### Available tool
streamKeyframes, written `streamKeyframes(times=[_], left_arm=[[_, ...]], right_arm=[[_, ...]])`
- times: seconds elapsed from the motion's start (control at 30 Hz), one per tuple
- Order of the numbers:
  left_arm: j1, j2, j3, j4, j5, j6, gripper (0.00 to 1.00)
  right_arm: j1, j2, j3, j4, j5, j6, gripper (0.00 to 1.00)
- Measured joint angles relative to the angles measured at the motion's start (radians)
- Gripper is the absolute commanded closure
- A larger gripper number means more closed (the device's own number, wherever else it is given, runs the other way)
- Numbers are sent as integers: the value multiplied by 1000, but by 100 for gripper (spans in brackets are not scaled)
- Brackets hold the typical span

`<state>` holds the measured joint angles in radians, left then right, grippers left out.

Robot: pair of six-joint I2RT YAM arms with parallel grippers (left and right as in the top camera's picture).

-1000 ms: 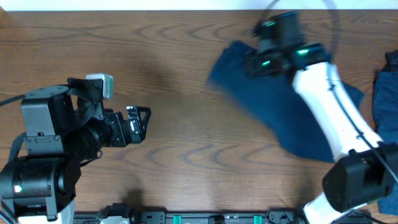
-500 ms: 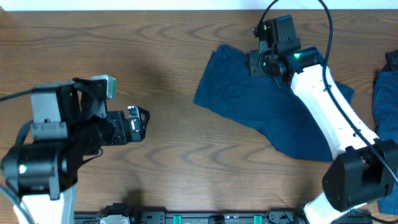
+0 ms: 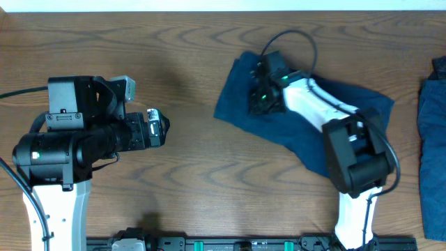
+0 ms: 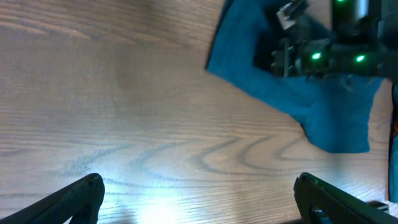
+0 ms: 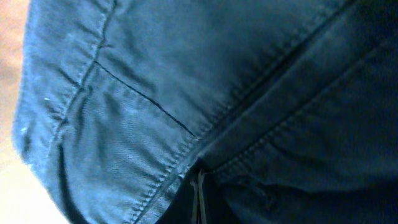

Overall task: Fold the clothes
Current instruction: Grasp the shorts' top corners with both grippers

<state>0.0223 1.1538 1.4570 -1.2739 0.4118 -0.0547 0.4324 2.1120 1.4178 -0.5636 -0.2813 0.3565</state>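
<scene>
Right gripper (image 3: 259, 94) is pinched closed on a fold of the navy shorts (image 3: 233, 101); they lie spread across the table's (image 3: 209, 188) far right part; left gripper (image 3: 159, 130) hangs wide open, well apart.

Robotics lab: left arm (image 3: 63, 143), right arm (image 3: 310, 101), wood-grain table (image 3: 195, 188).

On the table (image 3: 209, 195), the shorts (image 3: 303, 143) lie spread in the far right half. The right gripper (image 3: 261, 97) sits on their left end. The left gripper (image 3: 159, 129) is well apart to the left. A cloth heap (image 3: 433, 139) lies at the right edge.
</scene>
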Motion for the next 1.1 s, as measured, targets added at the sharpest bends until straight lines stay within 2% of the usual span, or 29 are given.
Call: streamKeyframes(times=[0.27,0.4,0.43,0.5,0.53,0.57,0.63,0.83,1.0,1.1], left_arm=[[0,11,0,14,0,27,2],[0,48,0,39,0,35,2],[0,63,0,52,0,37,2],[0,105,0,89,0,43,1],[0,126,0,108,0,47,1],[0,159,0,134,0,52,1],[-3,214,0,179,0,55,1],[-56,454,0,345,0,66,8],[-135,663,0,517,0,89,32],[-165,756,0,618,0,103,35]], right_arm=[[231,2,2,-111,-93,-13,99],[239,-4,0,-117,-103,-32,95],[225,-12,-2,-118,-104,-41,90],[175,-43,-14,-118,-93,-66,64],[151,-61,-17,-115,-91,-80,55],[109,-92,-20,-112,-83,-90,48],[37,-159,-20,-105,-76,-105,42],[-168,-348,-15,-119,-59,-128,37],[-265,-351,-14,-204,-58,-132,39],[-307,-344,-15,-266,-43,-134,39]])
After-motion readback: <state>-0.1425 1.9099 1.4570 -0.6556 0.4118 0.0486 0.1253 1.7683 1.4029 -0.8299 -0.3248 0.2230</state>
